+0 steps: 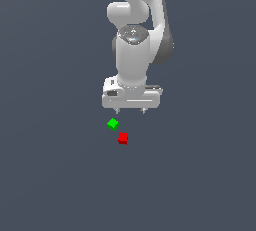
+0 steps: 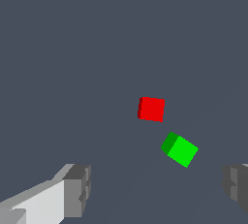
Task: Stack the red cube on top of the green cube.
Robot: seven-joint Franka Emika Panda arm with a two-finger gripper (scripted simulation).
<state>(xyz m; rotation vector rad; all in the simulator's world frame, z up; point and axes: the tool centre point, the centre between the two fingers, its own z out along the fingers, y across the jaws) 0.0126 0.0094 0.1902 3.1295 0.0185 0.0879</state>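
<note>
1. End effector [image 1: 131,111]: the white two-fingered unit hangs above the scene with its jaws spread wide and nothing between them. In the wrist view both grey fingertips [image 2: 77,189] sit well apart with bare surface between.
2. Small plain bright red cube [image 1: 123,138]: it rests on the flat dark grey bench [image 1: 50,175], nearer the camera than the end effector and slightly toward the exterior view's left of its centre. It is free of any grip.
3. Small plain bright green cube [image 1: 113,123]: it lies near the red cube, on the exterior view's left and farther back. The two appear apart, not touching, and are turned at different angles.
4. Step in hand, as judged: approach to grasp the red cube. Good practice would be to centre the jaws over it, align the fingers with a pair of its flat faces, and descend without brushing the green cube close by.
5. Limits of view: the fingers are cut off at the wrist view's edge; the arm's base is out of frame; height above the bench cannot be judged.
</note>
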